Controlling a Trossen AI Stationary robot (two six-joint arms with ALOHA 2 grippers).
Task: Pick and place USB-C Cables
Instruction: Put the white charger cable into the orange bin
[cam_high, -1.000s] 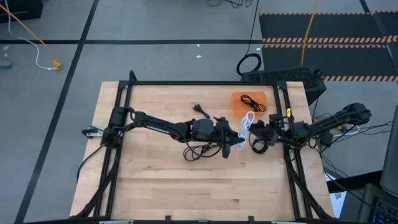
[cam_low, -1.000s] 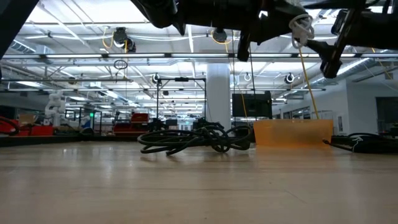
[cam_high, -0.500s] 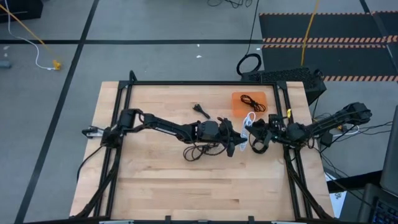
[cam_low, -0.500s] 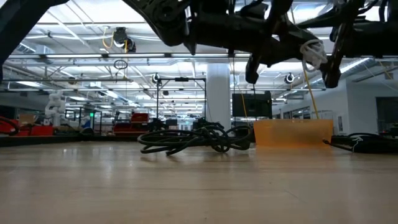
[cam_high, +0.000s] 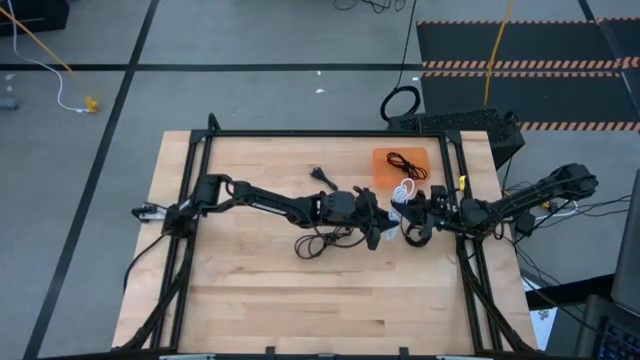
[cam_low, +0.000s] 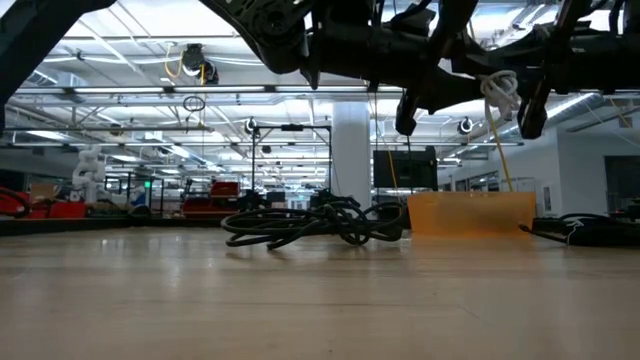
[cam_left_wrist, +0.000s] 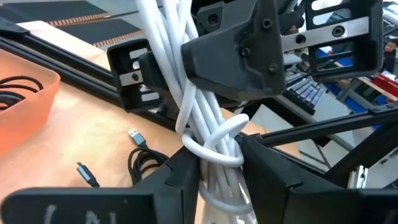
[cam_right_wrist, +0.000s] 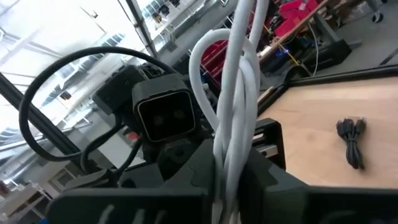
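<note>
The white USB-C cable, a short bundle of thin glossy strands bound by a wrap of its own cord, hangs in the air between the two arms, just in front of the shallow orange plastic tray at the far right of the pale wooden worktop; a second ago it sat slightly higher over nearly the same spot of the worktop, carried by the left arm alone, and the right pincer has since closed on it, so this reads as a handover in progress. The left pincer is closed on the bundle's lower end, and the right pincer also has its dark fingers narrowed around the strands, so both appear to grip it at once; I judge the next move is for one to let go so the other can carry it to the tray. The strands look smooth and stiff enough to keep their bunched shape, though a loose loop sticks out at one side. One thin black coiled cable already lies in the tray; a tangle of black cables rests on the worktop below the left arm, and one more black cable lies apart behind it
</note>
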